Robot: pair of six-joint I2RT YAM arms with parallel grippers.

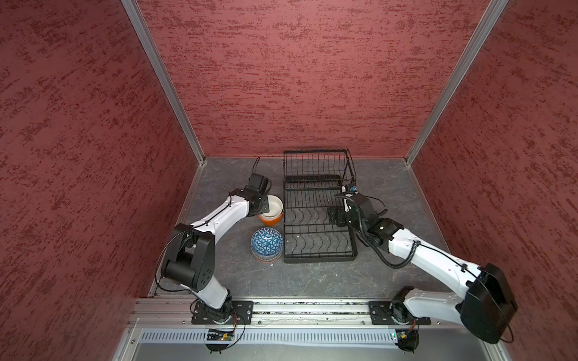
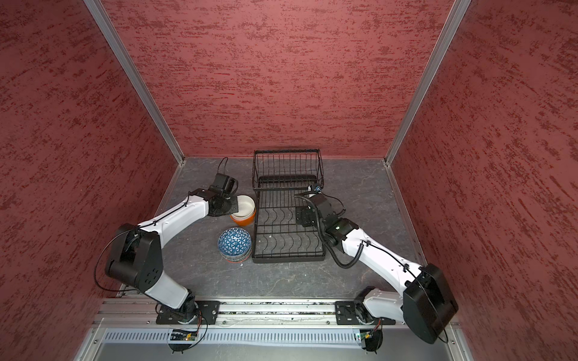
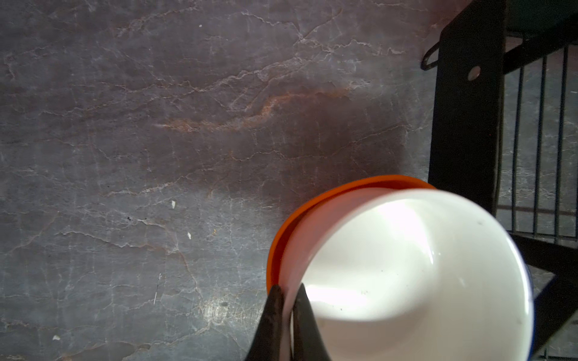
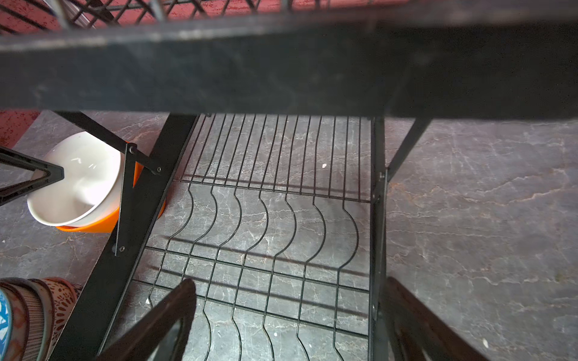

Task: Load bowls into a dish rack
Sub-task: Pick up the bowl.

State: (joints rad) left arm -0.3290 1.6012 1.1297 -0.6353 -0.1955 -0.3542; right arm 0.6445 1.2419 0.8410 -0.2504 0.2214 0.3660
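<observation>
So in both top views the dish rack (image 1: 319, 259) sits mid-worktop (image 1: 406, 193), with its raised basket (image 1: 312, 180) at the far end, close to the back wall (image 1: 281, 78). All the bowls are outside it, along its left edge. A white bowl (image 1: 272, 207) is tipped inside an orange bowl (image 1: 269, 222) just beside the rail. Nearer the camera there's a stack of patterned bowls (image 1: 267, 242), blue one on top, just off the near left corner. Bare worktop runs right of the rack and in front of it. Left wrist view: the left gripper (image 3: 289, 290) is pinched onto the white bowl's rim, one finger inside and one wedged between it and the orange rim. The rack frame is just beside the bowl, with wide bare slate on the other side. Right wrist view: the right gripper (image 4: 289, 283) hangs spread wide holding nothing, well above the rack's curved wires. One finger is above the wires and the other is above the side rail, with the basket's bar overhead.
</observation>
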